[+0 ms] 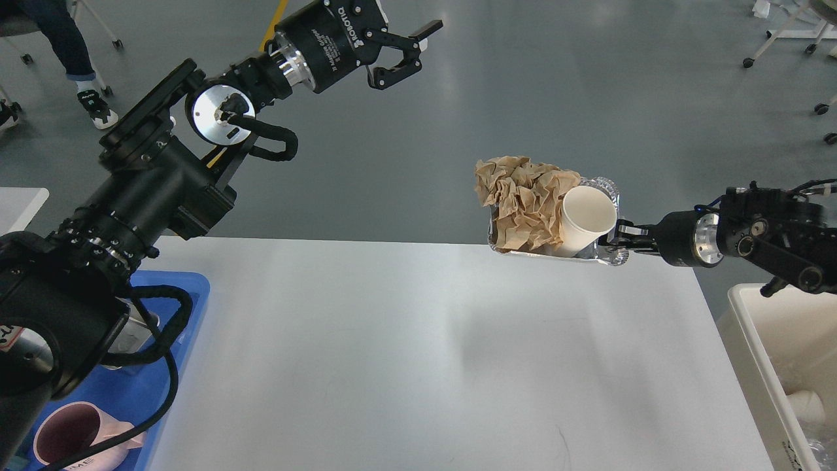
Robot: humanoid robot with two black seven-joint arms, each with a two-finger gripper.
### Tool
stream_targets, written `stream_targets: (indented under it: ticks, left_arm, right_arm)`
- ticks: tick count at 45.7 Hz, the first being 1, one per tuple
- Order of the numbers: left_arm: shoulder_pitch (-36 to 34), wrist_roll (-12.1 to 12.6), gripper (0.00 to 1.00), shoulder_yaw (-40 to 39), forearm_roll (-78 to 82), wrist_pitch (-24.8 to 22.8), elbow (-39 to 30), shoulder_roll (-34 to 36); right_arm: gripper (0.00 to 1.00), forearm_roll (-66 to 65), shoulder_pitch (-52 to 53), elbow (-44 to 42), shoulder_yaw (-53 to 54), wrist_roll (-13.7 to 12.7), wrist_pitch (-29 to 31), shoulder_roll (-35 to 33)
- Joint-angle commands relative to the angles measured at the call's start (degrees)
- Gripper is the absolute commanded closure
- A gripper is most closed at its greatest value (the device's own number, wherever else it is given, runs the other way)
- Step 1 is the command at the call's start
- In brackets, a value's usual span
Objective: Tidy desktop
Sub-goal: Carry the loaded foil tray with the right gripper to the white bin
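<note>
Bench nearly bare, last rubbish held over its far right edge

Bench (405, 353), the wide white top, fills the near middle of the head view and carries nothing loose on its open surface. What matters for the coming move is the foil tray (605, 190), which hangs above the far right corner of the bench, gripped at its right rim by the right pincer (621, 243). The tray's long axis runs left to right, in line with the right arm, and it is tilted toward the viewer. Inside it lie crumpled brown paper (523, 196) on the left and a white paper cup (585, 219) on the right, mouth facing near.

A white bin (742, 327) stands just off the bench's right edge, near and to the right of the held tray, so the right arm is by far the closer one; I judge the tray must swing right and nearer to reach it.

The left pincer (415, 46) is raised far left over the grey floor, fingers spread, holding nothing. A blue tray (193, 294) with a pink mug (72, 432) sits at the near left.
</note>
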Motion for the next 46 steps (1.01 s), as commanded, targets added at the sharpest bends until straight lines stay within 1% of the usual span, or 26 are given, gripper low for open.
stream_targets:
  ticks: [1,7,14,27,38,46]
  left_arm:
    - [6.6,0.1,0.01,-7.1,-6.1,2.6,1.5,-0.7]
    - [13.9,0.3,0.01,-11.1,-6.8,3.2,1.5,-1.5]
    - [17.2,0.7,0.01,-10.9,-6.5,3.2,2.2,-1.3]
    - [17.4,0.8,0.01,-10.4,-6.3,3.5,3.0,-1.3]
    - [17.4,0.9,0.01,-10.2,-6.2,5.9,3.0,-1.2]
    - [18.2,0.9,0.01,-10.1,-6.2,7.1,3.0,-1.5]
  right_arm:
    - [1.00,6.5,-1.0,-0.2,0.2,0.0,-1.1,-2.9]
    - [1.00,15.6,-3.0,-0.2,0.2,-0.1,-2.5,-6.4]
    - [1.00,23.4,-6.6,-0.5,0.3,0.0,-3.0,-12.1]
    - [1.00,36.3,-15.0,-0.5,0.4,0.1,-5.4,-18.6]
    - [1.00,41.3,-20.5,-0.7,1.0,0.2,-5.8,-21.6]
    - [1.00,45.7,-25.2,-1.2,1.0,0.2,-5.9,-21.9]
